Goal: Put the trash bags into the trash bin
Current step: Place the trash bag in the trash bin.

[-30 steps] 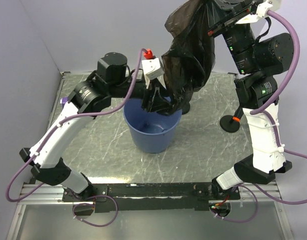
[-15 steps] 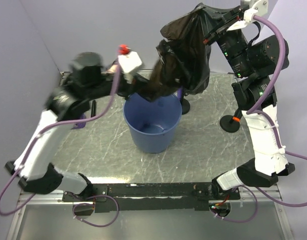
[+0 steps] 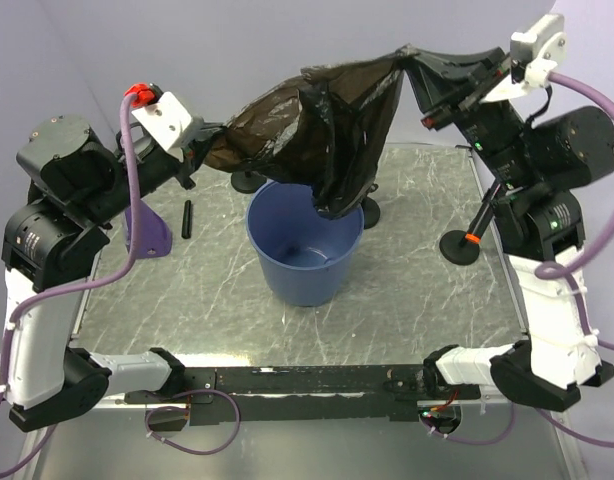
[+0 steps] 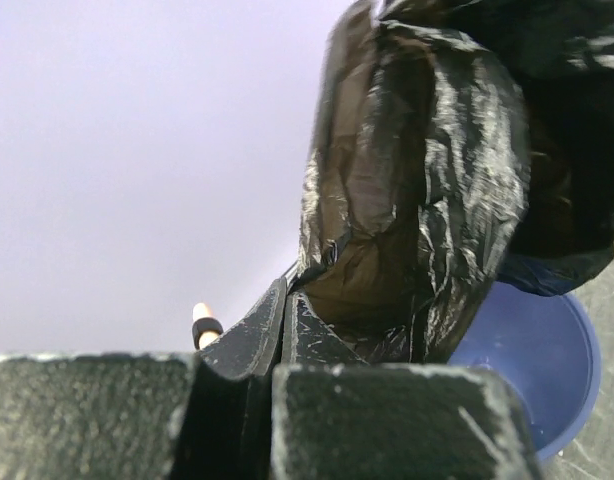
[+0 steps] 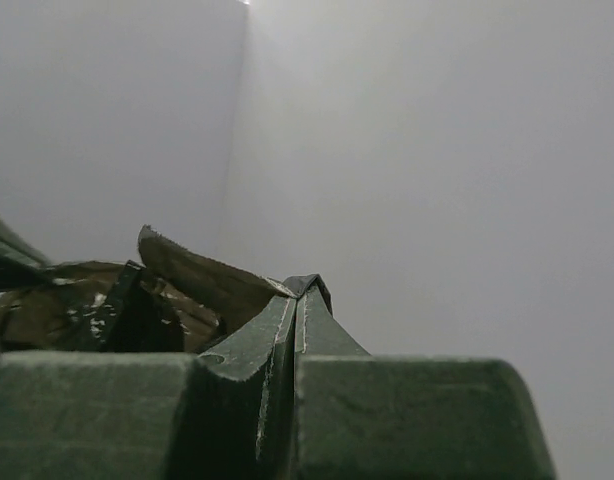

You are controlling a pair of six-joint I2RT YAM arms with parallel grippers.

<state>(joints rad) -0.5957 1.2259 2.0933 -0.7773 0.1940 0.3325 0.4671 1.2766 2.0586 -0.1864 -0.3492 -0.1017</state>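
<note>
Trash bag [image 3: 317,120] stretches left to right above the far half of the trash bin [image 3: 305,255], and its lowest fold hangs at the far-right rim, so you cannot descend there. The near-left part of the mouth is open from above.

- **Far rim:** two round black bases [image 3: 249,181] stand just beyond it.
- **Right:** orange-collared stand [image 3: 461,246].
- **Left:** purple bracket [image 3: 147,232] and black pen [image 3: 187,217].
</note>
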